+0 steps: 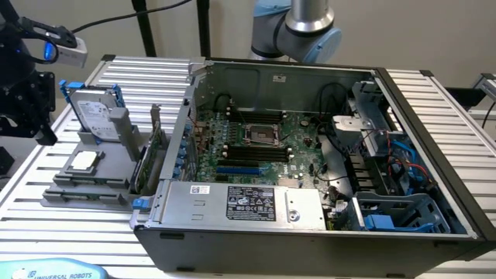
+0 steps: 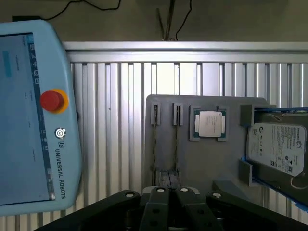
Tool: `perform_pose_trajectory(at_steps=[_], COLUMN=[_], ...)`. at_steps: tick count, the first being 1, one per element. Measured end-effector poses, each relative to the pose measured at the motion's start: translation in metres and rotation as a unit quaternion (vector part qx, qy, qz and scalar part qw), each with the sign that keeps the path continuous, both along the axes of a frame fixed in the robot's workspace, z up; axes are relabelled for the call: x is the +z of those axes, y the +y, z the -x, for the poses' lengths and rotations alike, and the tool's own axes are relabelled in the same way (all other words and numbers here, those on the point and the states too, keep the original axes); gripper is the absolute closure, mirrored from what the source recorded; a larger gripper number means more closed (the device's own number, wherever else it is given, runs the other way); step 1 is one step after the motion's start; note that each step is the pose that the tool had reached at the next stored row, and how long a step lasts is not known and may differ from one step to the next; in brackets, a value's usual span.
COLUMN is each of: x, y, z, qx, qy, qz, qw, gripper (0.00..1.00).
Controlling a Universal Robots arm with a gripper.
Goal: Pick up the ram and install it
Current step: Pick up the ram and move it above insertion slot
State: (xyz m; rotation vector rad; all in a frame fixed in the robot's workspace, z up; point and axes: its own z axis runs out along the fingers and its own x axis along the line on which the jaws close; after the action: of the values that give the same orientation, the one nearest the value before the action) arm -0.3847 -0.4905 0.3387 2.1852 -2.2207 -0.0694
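Hovering closed, empty black pincer [image 2: 171, 191] over grey plastic holder's [image 2: 207, 159] edge on slatted metal table [image 2: 110, 120], just beside one end of thin green ram stick [image 2: 176, 144] standing edgewise.

Grey holder [image 2: 202, 159], ribbed silver table [image 2: 120, 120] (red button [image 2: 52, 100])

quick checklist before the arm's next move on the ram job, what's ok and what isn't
1. Gripper open for a pick: not ok, shut and empty.
2. Ram in the gray holder: ok, standing on edge in its slot.
3. Gripper lined up over the ram: cannot tell.
4. Black memory slots free: ok, they look empty.
5. Computer case open: ok, its inside is exposed.
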Motion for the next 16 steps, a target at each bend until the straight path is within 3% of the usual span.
perform_pose_trajectory(at_steps=[5,6,9,12,16], x=[-0.0089,-0.0109,-0.0163,-0.0217,-0.029], y=[-0.0049,-0.006,-0.0088,-0.0112,-0.0119], z=[-0.001,-0.001,-0.002,-0.003,-0.003], qx=[0.0,0.0,0.0,0.0,0.0], qy=[0.0001,0.0001,0.0,0.0,0.0], qz=[-0.0018,-0.0022,-0.0035,-0.0049,-0.0061], qw=[1.0,1.0,1.0,1.0,1.0], gripper=[0.89,0.82,0.76,0.64,0.64])
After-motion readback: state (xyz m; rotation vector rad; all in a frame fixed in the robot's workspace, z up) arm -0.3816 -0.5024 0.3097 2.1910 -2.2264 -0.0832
